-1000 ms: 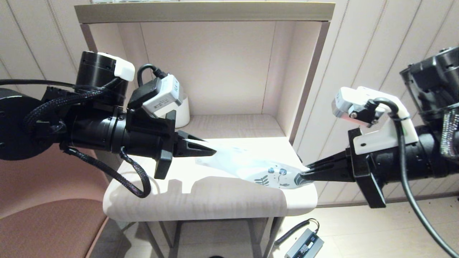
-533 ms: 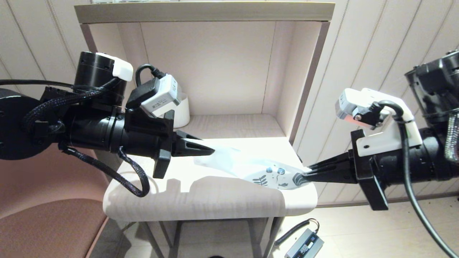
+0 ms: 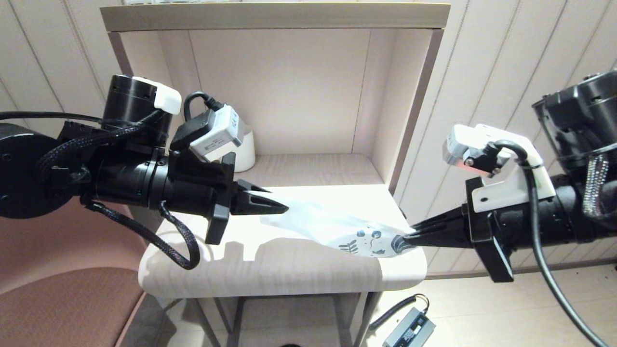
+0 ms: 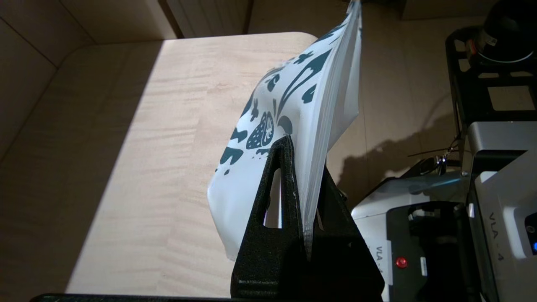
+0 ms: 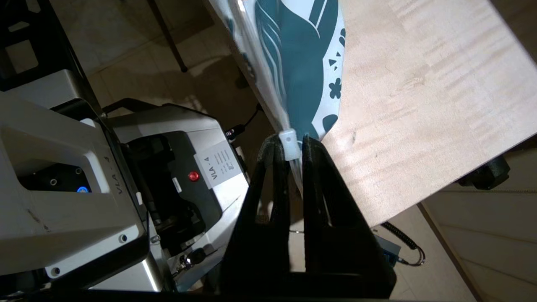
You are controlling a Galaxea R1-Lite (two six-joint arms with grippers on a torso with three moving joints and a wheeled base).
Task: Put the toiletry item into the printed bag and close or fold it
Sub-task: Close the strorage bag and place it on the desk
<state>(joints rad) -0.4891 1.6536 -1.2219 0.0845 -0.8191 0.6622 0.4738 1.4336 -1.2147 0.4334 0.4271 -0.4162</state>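
The table (image 3: pixel 289 270), a light wood top in front of an open shelf unit, serves as the reference. A white mug (image 3: pixel 246 152) stands on the shelf behind the table's back left part, partly hidden by the left arm.

The printed bag (image 3: pixel 332 229) is held in the air above the table's right half, stretched between the two grippers and clear of the surface. Its long axis runs across the table, left to right, sloping slightly down toward the right front corner. The plain white end points left; the end with the dark blue print points right.

The left gripper (image 3: pixel 277 207), above the table's middle, is clenched on the plain end; the left wrist view shows the film pinched edge-on between its fingers (image 4: pixel 277 197). The right gripper (image 3: pixel 409 237), over the table's right edge, is clenched on the printed end. In the right wrist view a small white slider (image 5: pixel 290 150) sits right at its fingertips.

Progress, as judged: no toiletry item can be seen outside the bag, and whether one lies inside cannot be told. The slider in the right grip suggests the closing step is in hand. Whether the top edge is sealed cannot be confirmed. Setting the bag down remains.
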